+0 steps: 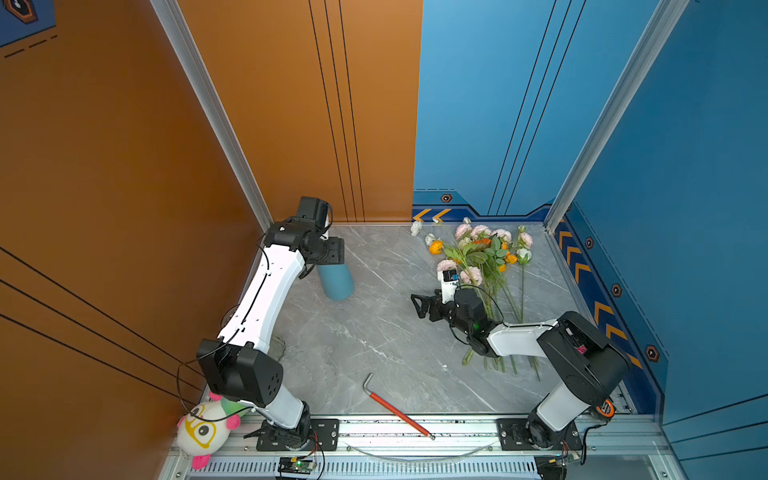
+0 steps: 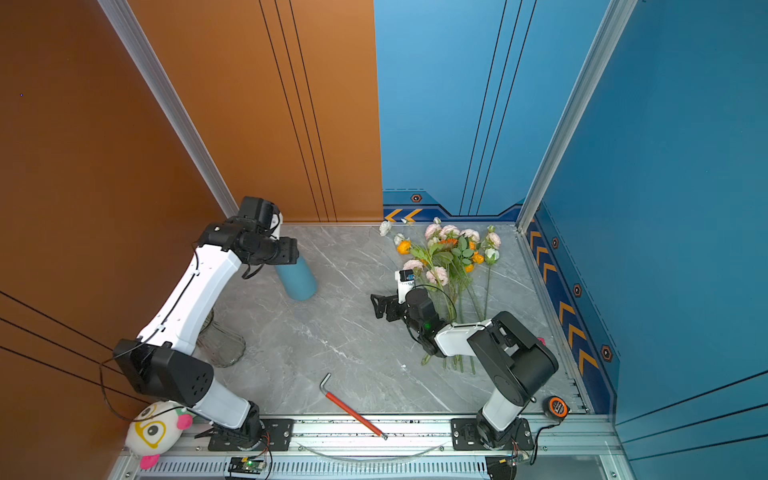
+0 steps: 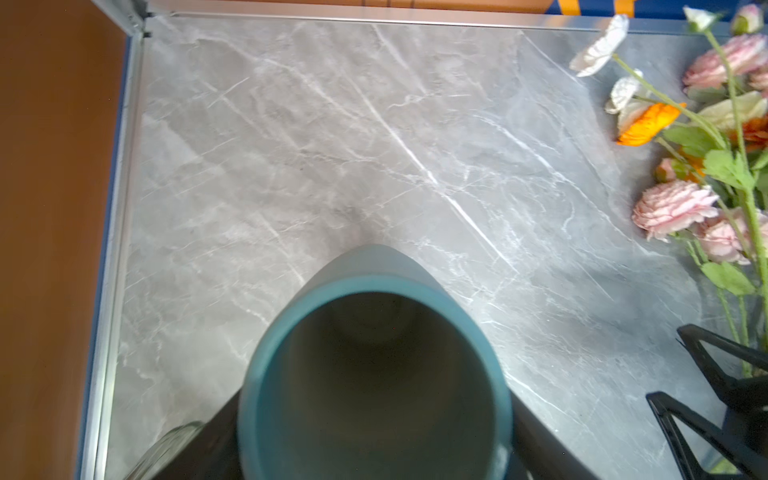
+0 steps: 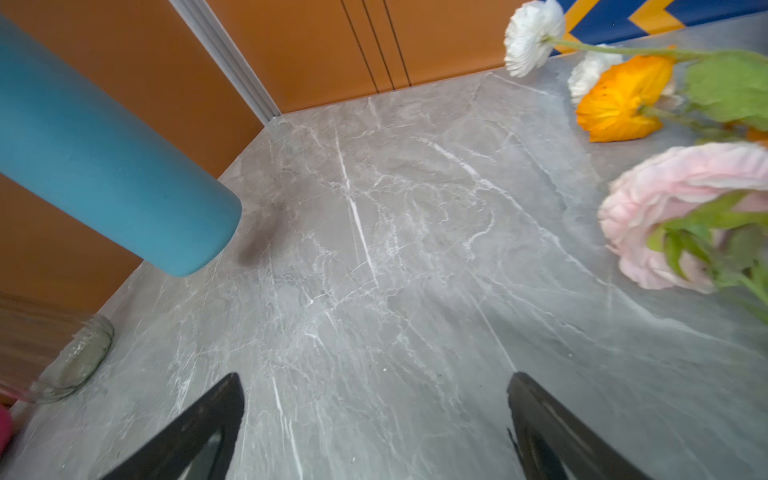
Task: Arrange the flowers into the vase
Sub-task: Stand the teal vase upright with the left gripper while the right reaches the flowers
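The left jaws are clamped around the upper part of the blue vase point(image 1: 336, 284) near the far left corner of the table point(image 1: 374, 345), and the vase's open mouth faces up toward the wrist. The flowers point(image 1: 484, 255) lie flat at the far right of the table, with their blooms toward the back wall and their stems running under the right arm. The right jaws are spread wide and empty, just left of the stems and well apart from the vase.
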You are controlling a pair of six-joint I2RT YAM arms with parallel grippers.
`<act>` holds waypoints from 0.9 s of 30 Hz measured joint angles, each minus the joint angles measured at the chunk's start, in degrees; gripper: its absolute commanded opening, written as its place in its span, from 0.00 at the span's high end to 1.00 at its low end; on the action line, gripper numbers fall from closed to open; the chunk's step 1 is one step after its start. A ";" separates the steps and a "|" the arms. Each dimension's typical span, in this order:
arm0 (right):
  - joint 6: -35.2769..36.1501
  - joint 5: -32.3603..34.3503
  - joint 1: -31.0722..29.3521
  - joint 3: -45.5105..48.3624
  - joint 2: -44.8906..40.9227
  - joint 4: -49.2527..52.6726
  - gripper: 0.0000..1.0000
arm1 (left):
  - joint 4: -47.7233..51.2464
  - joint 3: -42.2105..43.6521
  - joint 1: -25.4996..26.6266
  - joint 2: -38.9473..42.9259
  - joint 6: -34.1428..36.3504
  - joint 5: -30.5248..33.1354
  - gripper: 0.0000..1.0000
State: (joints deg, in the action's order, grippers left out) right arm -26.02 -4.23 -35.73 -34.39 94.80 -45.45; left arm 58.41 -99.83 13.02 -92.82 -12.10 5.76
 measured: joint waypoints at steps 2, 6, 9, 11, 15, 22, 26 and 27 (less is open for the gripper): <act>-0.48 0.39 0.39 0.00 0.00 0.00 0.00 | 0.07 -1.27 2.75 -2.38 -0.13 0.24 0.62; -0.48 1.49 0.46 0.00 -0.37 0.15 0.00 | 0.11 -2.97 8.20 -6.93 -0.39 1.14 0.63; -0.44 1.88 0.44 0.00 -0.96 0.46 0.00 | 0.20 -3.85 12.35 -9.29 -0.39 1.97 0.63; -0.44 2.01 0.44 0.00 -1.07 0.46 0.00 | 0.13 -4.50 14.88 -10.43 -0.42 2.25 0.63; -0.42 2.54 0.44 0.00 -1.07 0.52 0.00 | 0.11 -6.21 19.10 -11.87 -0.87 2.97 0.63; -0.44 2.93 0.44 0.00 -1.07 1.07 0.00 | -0.17 -7.93 22.84 -12.35 -2.14 2.97 0.62; -0.44 3.04 0.48 0.00 -1.07 1.42 0.00 | -0.37 -7.96 23.85 -13.70 -2.58 2.99 0.60; -0.44 3.17 0.50 0.00 -1.07 1.53 0.00 | -0.81 -7.96 24.11 -13.92 -2.73 3.21 0.59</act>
State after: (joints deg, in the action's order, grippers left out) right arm -26.46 -1.06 -35.22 -34.39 93.73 -43.92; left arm 57.60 -107.79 37.12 -106.74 -14.83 8.97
